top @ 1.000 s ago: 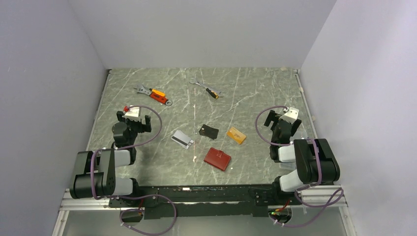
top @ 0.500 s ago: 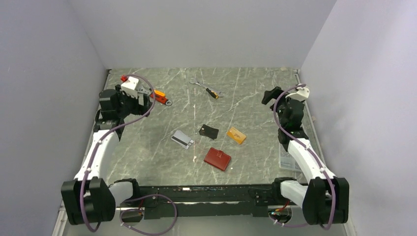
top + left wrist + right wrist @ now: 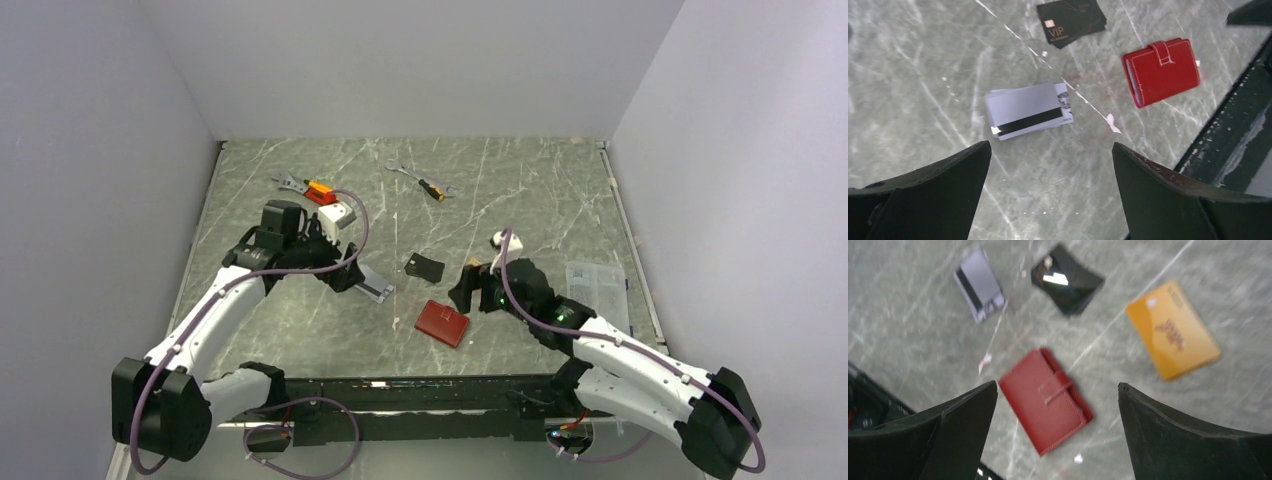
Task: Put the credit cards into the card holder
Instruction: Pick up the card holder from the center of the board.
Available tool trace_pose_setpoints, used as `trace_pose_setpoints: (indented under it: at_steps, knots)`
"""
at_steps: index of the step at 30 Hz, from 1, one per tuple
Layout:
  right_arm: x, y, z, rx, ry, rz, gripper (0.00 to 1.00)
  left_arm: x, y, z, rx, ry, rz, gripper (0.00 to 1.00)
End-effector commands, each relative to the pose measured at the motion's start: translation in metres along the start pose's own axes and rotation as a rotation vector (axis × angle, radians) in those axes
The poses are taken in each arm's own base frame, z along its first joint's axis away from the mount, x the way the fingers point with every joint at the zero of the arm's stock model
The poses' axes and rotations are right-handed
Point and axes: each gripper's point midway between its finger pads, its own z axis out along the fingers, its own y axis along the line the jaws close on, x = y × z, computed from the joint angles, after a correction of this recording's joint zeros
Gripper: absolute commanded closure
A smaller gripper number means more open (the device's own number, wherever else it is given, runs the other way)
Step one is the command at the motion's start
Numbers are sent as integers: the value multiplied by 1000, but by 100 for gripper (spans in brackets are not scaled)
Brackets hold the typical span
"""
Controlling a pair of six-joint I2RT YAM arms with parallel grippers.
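Both arms have swung in from the table's (image 3: 500, 180) side edges to its middle. The left hand (image 3: 1050, 147), wide open, hovers over the silver card (image 3: 1028, 110); the right hand (image 3: 1058, 385), also open, over the holder (image 3: 1045, 400). No card is in yet; grasping looks next. The holder lies shut toward the near edge: red, stitched, tab across.

Left arm (image 3: 215, 310) and right arm (image 3: 630, 358): white link shells, black joint housings, bulky black shoulder blocks. A purple cable (image 3: 362, 218) runs along each arm and loops free near the wrist. Small white wrist block (image 3: 335, 215) on each. Green lights (image 3: 497, 297) on the right forearm. Fingers (image 3: 923, 200) matte black, wedge-shaped, unmarked.
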Motion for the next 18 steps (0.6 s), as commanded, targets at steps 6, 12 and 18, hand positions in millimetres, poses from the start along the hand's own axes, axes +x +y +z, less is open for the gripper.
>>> trace_pose_setpoints:
  at_steps: [6,12,18]
  knots:
    - [83,11,-5,-10,212,98,11,20,-53,23,198,83,-59,1]
    - [93,9,4,8,237,107,15,39,-75,46,240,139,49,1]
    - [96,12,10,-9,232,138,20,32,-77,77,208,183,222,3]
